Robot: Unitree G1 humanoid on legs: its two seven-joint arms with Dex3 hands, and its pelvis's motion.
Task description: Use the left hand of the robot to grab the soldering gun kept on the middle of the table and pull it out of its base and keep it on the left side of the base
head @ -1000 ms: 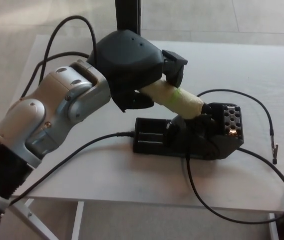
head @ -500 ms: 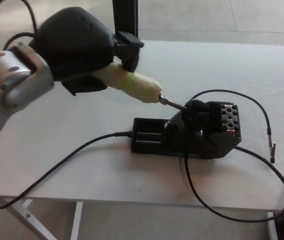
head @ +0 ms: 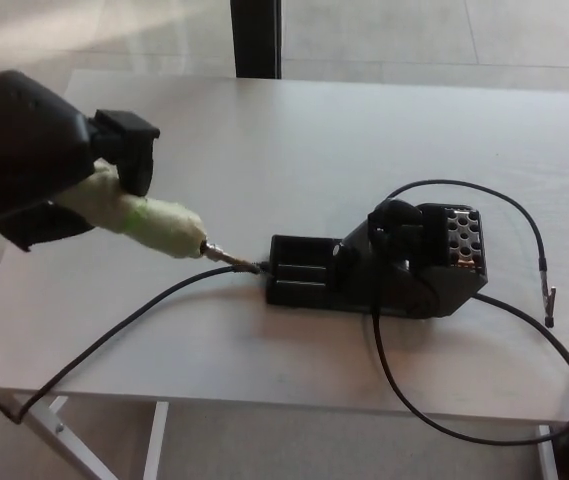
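Pale wrap: the iron [head: 154, 225] has a yellowish-green taped handle, soft-looking and likely easy to hold without slipping.
Left hand: the left hand [head: 39, 160] is closed around the rear of that handle, thumb and fingers clamped on it; the wrapped front part sticks out free.
Right hand: not in view.
Iron position: clear of the base [head: 384, 270], held above the table [head: 294, 130] on the left side, tilted with its metal tip [head: 226, 257] pointing down and right.
Tip: very near the left end of the base, where the cable [head: 134, 320] plugs in; whether it touches the plug I cannot tell.
Base: black, sitting mid-table, its holder mouth empty, a perforated block at its right end.
Weight: probably light and stiff; one hand carries it without trouble.
Fragility: the thin tip is the weak part and may be hot, so it should not be knocked against the base or laid on the cable.
Best hold: the wrapped handle only, well back from the metal.
Drag: no cord is visible from the iron itself; the hand hides its rear.
Progress: pulled out, not yet set down; lowering it flat on bare tabletop left of the base seems next.
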